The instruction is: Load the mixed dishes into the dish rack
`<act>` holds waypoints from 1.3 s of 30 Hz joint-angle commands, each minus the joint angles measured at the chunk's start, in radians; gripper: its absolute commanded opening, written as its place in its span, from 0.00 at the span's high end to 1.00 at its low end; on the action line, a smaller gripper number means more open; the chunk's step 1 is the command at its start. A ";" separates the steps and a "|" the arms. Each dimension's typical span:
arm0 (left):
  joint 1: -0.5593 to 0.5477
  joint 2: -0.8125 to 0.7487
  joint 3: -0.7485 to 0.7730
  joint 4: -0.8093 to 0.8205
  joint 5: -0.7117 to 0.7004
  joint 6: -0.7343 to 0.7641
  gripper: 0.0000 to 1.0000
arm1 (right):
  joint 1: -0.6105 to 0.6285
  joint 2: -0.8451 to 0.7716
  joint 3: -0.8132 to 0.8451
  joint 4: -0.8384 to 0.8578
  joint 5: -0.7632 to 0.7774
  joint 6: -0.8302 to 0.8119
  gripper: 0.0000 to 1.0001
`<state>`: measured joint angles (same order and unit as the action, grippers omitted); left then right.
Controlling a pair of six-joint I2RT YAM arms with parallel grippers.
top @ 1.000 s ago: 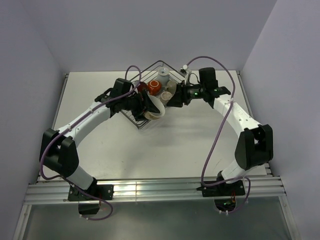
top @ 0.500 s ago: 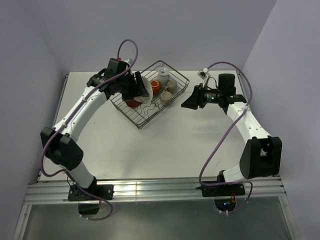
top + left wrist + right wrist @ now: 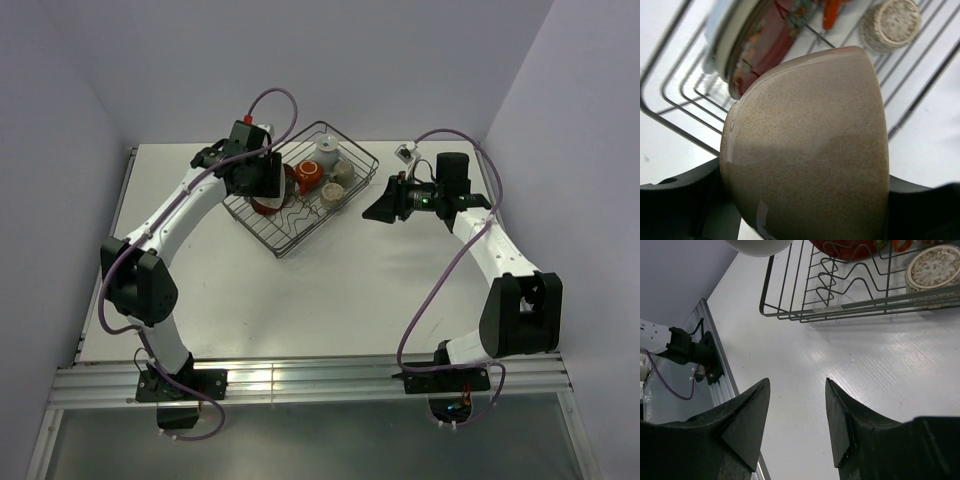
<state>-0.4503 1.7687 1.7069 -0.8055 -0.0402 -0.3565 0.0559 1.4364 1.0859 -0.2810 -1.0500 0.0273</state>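
Note:
A speckled cream bowl (image 3: 805, 145) fills the left wrist view, and my left gripper (image 3: 805, 200) is shut on it, one dark finger on each side. In the top view the left gripper (image 3: 265, 180) hangs over the left end of the dish rack (image 3: 300, 228), and its wrist hides most of the bowl. The rack (image 3: 685, 92) holds a red floral plate (image 3: 772, 40) on edge, an orange-red mug (image 3: 307, 175), a white cup (image 3: 327, 153) and a speckled beige cup (image 3: 890, 22). My right gripper (image 3: 374, 212) is open and empty, to the right of the rack (image 3: 790, 315).
The rack stands cornerwise at the back middle of the white table (image 3: 330, 300). Walls close in on the left, back and right. A metal rail (image 3: 715, 370) runs along the table's edge in the right wrist view. Bare table lies under the right gripper (image 3: 797, 385).
The left arm has carried the bowl back and left over the rack's left end. The right arm has pulled away from the rack to the right.

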 commanded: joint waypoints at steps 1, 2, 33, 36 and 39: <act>-0.024 -0.006 0.077 0.106 -0.125 0.108 0.84 | -0.011 -0.036 -0.015 0.045 -0.027 -0.015 0.44; -0.028 0.006 0.082 0.115 -0.159 0.119 0.84 | -0.013 -0.034 -0.015 0.046 -0.025 -0.015 0.44; -0.226 0.150 -0.020 0.388 -0.699 0.564 0.85 | -0.028 0.004 -0.029 0.049 -0.016 -0.015 0.44; -0.228 0.166 -0.020 0.390 -0.704 0.570 0.84 | -0.033 0.005 -0.029 0.049 -0.016 -0.017 0.44; -0.228 0.176 -0.024 0.397 -0.714 0.585 0.84 | -0.034 0.010 -0.029 0.049 -0.018 -0.015 0.44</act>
<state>-0.6758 1.9656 1.6688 -0.4919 -0.6868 0.1963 0.0311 1.4437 1.0702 -0.2691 -1.0561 0.0273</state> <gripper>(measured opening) 0.664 0.560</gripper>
